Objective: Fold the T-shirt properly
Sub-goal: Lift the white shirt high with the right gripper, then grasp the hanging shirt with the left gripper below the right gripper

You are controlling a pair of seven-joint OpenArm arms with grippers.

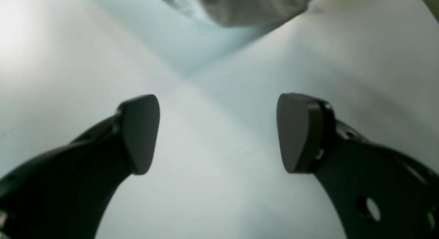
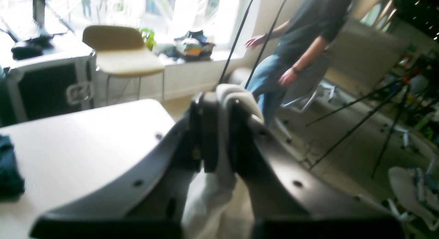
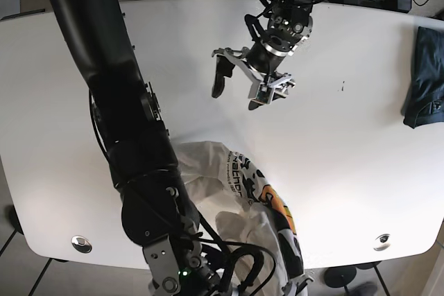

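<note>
A wide white counter fills the base view, bare in the middle, with a dark blue garment lying at its right edge. The white T-shirt, printed with dark lettering and an orange patch, is bunched at the near edge — one end lifted clear of the counter, the rest trailing crumpled beneath it.

The right gripper has its fingers clenched on a fold of white cloth, seen pinched between the pads in the right wrist view; that lift likely serves to shake the shirt out so it can be spread flat. The left gripper hovers over the far middle of the counter, well apart from the shirt, its fingers released and spread wide with nothing between them — probably waiting to take a second corner. Folding proper looks not yet begun.
</note>
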